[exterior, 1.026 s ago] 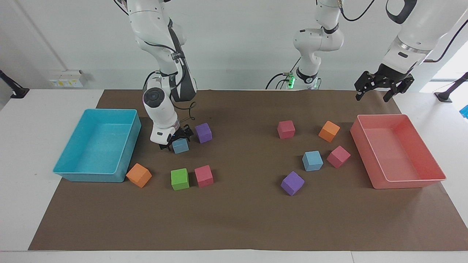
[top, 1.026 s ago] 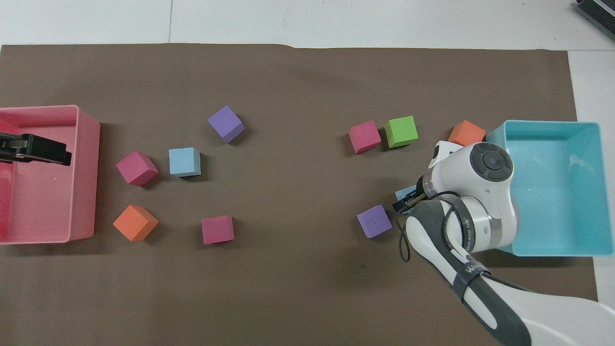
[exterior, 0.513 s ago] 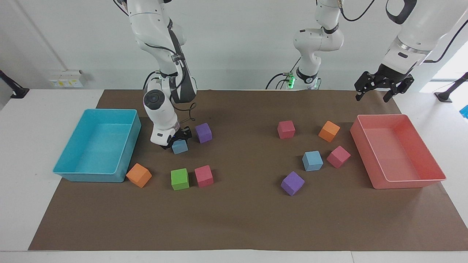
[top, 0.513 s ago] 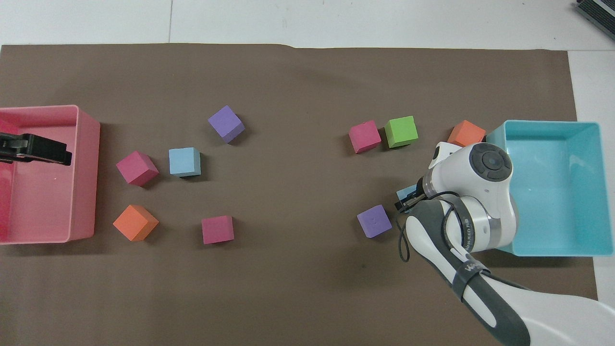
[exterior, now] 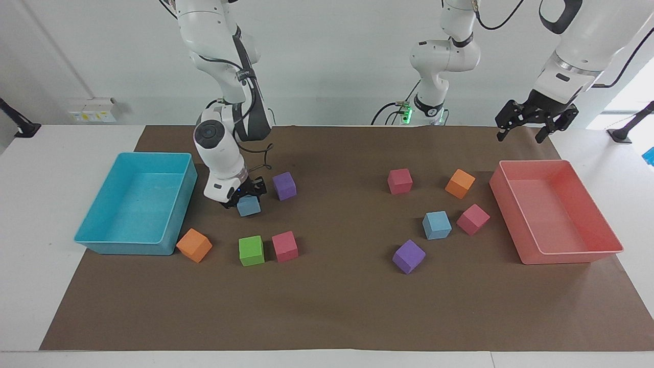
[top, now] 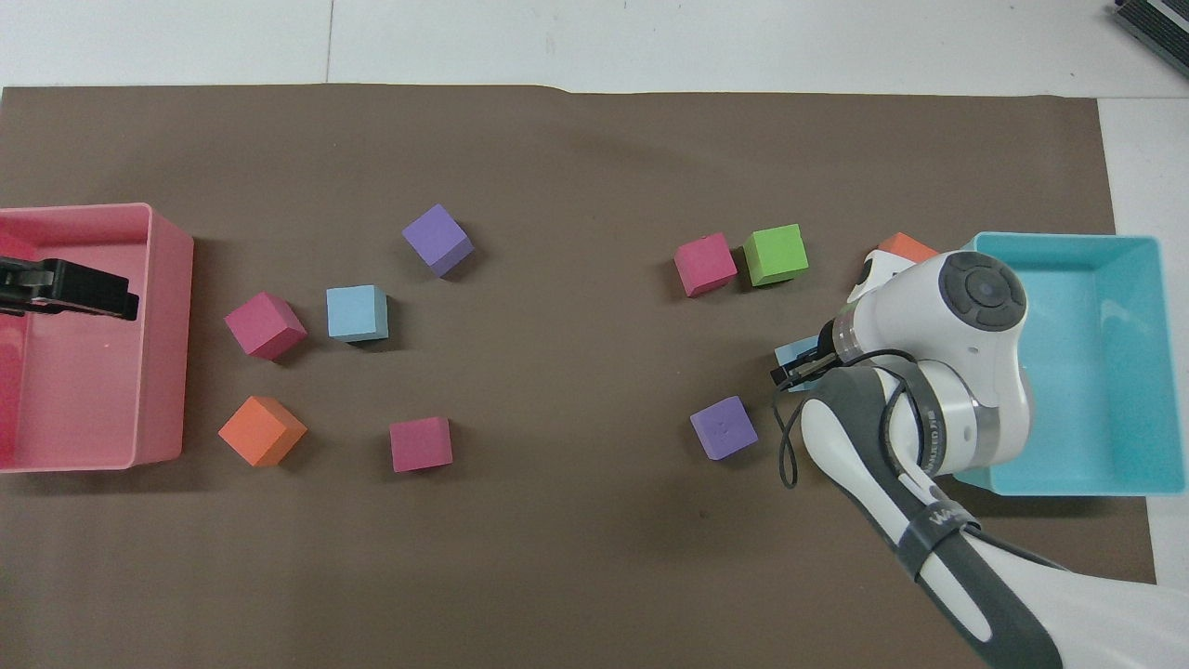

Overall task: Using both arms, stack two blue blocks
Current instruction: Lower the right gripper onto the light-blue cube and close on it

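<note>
My right gripper (exterior: 245, 197) is closing on one blue block (exterior: 249, 206) at or just above the brown mat, between the cyan tray (exterior: 134, 247) and a purple cube (exterior: 284, 185). In the overhead view the right arm covers most of this block (top: 790, 354) and of the right gripper (top: 788, 373). The second blue block (exterior: 436, 225) rests on the mat toward the left arm's end, beside a pink cube (exterior: 473, 219); it also shows in the overhead view (top: 357, 312). My left gripper (exterior: 522, 134) is open, empty and raised over the pink tray (exterior: 562, 253).
A green cube (exterior: 251, 250), a pink cube (exterior: 284, 246) and an orange cube (exterior: 194, 245) lie farther from the robots than the block at my right gripper. Near the second blue block are a purple cube (exterior: 409, 256), a pink cube (exterior: 399, 181) and an orange cube (exterior: 460, 183).
The right arm's wrist has risen and swung toward the cyan tray, shifting the blue block slightly with it. The left arm has not moved.
</note>
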You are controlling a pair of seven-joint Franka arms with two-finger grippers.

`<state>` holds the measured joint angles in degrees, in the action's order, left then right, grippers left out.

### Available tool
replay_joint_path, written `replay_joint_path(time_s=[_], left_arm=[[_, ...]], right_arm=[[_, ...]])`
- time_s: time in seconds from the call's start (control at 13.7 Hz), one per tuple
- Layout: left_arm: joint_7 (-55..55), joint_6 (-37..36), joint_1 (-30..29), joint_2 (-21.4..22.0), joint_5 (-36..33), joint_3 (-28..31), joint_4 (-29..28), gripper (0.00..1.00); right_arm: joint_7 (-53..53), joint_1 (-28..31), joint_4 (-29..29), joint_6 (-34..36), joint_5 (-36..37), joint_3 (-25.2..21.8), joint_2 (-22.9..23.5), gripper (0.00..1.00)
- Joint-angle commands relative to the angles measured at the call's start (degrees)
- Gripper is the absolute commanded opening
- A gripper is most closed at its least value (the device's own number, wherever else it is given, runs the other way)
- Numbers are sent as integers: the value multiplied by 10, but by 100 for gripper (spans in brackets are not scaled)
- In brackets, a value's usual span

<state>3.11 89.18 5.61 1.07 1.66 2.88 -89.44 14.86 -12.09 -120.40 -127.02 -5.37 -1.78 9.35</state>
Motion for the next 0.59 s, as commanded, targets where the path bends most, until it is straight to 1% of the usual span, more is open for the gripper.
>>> replay_joint_path(time_s=[0.0, 0.15, 0.22, 0.37, 0.51], left_arm=[[1, 6, -8, 16, 3, 2, -16, 100], [-3, 7, -7, 15, 3, 2, -14, 100], [-4, 7, -7, 14, 3, 2, -14, 100], [-4, 6, -7, 14, 3, 2, -14, 100], [-5, 4, -6, 15, 3, 2, -14, 100]], right_arm=[[-42, 6, 45, 65, -9, 2, -26, 0], [-75, 5, 81, 111, -8, 2, -27, 0], [-96, 1, 96, 123, -3, 2, -24, 0], [-123, -8, 101, 118, 2, 5, -21, 0], [-146, -21, 121, 125, -2, 5, -14, 0]])
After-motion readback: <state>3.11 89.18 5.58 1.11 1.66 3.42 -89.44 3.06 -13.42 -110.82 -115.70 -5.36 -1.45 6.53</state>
